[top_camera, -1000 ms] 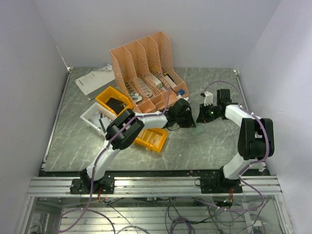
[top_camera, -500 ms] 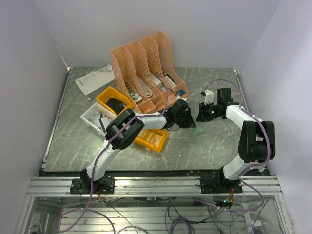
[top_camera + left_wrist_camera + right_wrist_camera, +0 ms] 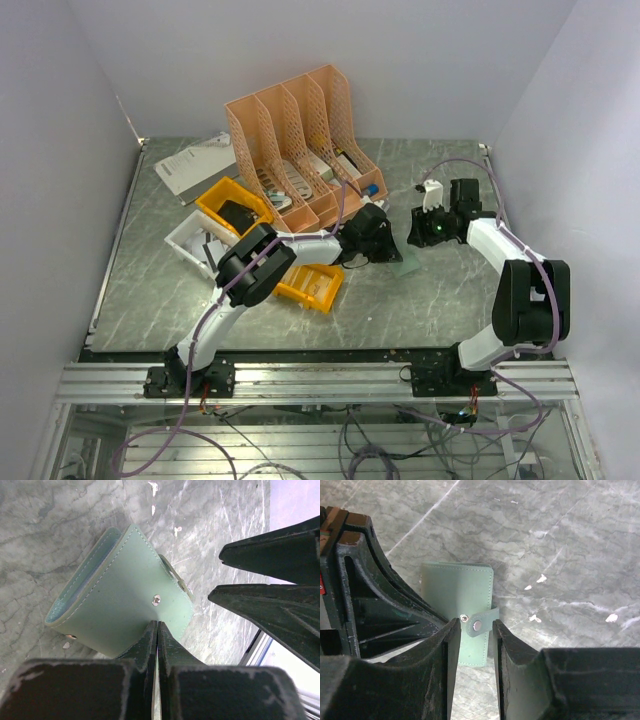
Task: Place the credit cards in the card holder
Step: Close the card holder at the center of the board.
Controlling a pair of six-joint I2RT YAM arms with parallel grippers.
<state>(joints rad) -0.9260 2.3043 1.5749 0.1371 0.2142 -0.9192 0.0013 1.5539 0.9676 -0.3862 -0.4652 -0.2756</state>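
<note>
Top external view: both arms meet right of the middle of the table (image 3: 200, 290), with the left gripper (image 3: 384, 250), the card holder (image 3: 405, 266) and the right gripper (image 3: 422, 232) close together in that order.
Change, left side: the left gripper has kept its fingers pressed together and has not moved.
Change, middle: the card holder lies where it lay a second ago.
Change, right side: the right gripper's fingers have parted from nearly closed to partly open, and its wrist has drawn back a little toward the right rear.
Meaning for the task: the right arm appears to have let go of the strap (image 3: 480, 624), so the holder looks unfastened but not yet spread open, and no card is in it.
Left fingers and holder: the left wrist view shows the closed tips touching the holder's near edge just below the stud (image 3: 156, 599). They seem to pin it rather than grip it, though that cannot be confirmed.
Holder's lie: it is folded on the table with the grey-green face up and a sliver of blue lining along one raised edge.
Right fingers and holder: they hang above the strap end, one on each side, holding nothing.
Credit cards: none can be made out in any view.
</note>
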